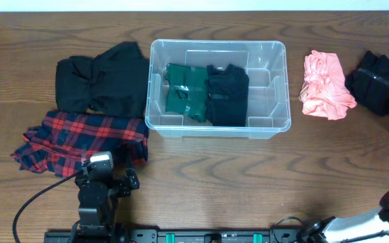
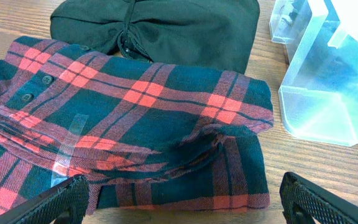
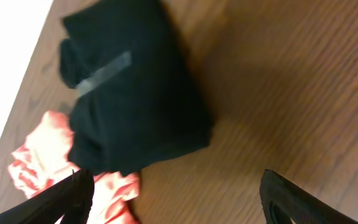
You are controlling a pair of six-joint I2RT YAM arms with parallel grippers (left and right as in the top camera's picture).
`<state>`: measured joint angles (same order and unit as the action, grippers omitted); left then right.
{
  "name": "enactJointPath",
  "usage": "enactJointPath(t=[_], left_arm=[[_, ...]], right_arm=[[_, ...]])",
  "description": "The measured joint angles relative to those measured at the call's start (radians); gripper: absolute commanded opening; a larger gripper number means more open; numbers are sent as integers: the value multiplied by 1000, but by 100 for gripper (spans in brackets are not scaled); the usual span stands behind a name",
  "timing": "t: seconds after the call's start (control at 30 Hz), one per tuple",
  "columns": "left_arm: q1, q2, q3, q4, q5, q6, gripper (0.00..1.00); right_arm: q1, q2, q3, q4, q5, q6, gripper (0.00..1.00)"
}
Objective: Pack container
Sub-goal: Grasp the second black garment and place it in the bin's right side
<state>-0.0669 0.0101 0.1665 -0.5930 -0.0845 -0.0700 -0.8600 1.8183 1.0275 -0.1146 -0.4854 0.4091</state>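
L gripper (image 2: pixel 194 208) hangs w/ fingers spread wide and nothing between them. One ridged black fingertip (image 2: pixel 61 202) sits either side of the near hem of the plaid shirt (image 2: pixel 135 124). R gripper (image 3: pixel 179 202) is likewise released & empty, over bare wood just short of the black bundle (image 3: pixel 135 93).

Step in hand, prob.: R arm takes the black bundle, which lies well to the container's right. To do it well:
- Come down on the thick folded middle, not the loose hem.
- Pinch several layers at once so it lifts as one stack.
- Clear the thick rim, then lower it into the free strip at the container's right end.

Cloth looks soft & floppy, so an edge grab would likely let it unfold and drape over the wall.

The container (image 1: pixel 269 101) sits mid-table: clear plastic, rounded corners, moulded ribs inside. In it, a green garment (image 1: pixel 184 91) fills the left part, w/ a black folded garment (image 1: pixel 228 94) touching its right side.

Left of the container lies a matte black top (image 1: pixel 100 81), gathered at centre, w/ the plaid shirt's far edge against it. Right of the container is a crumpled thin pink garment (image 1: pixel 326 84). Beyond that is the black bundle, a compact block w/ a clear tape strip (image 3: pixel 104 70) across it.
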Motion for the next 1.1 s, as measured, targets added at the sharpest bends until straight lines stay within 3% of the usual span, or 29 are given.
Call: enactJointPath(t=[0.4,0.5,0.7,0.8,0.87,1.1], left_arm=[[0,0,0,0,0,0,98],[0,0,0,0,0,0,98],[0,0,0,0,0,0,98],[0,0,0,0,0,0,98],[0,0,0,0,0,0,98],[0,0,0,0,0,0,98]], right_arm=[[6,179,40,132,-69,51,77],[30,200,56,154,-74,73,66],[100,225,64,151,-62,110,20],[111,231,71,117,-70,134,6],[108,230,83,85,-83,145,2],[108,126,84,-110,-166,160,1]])
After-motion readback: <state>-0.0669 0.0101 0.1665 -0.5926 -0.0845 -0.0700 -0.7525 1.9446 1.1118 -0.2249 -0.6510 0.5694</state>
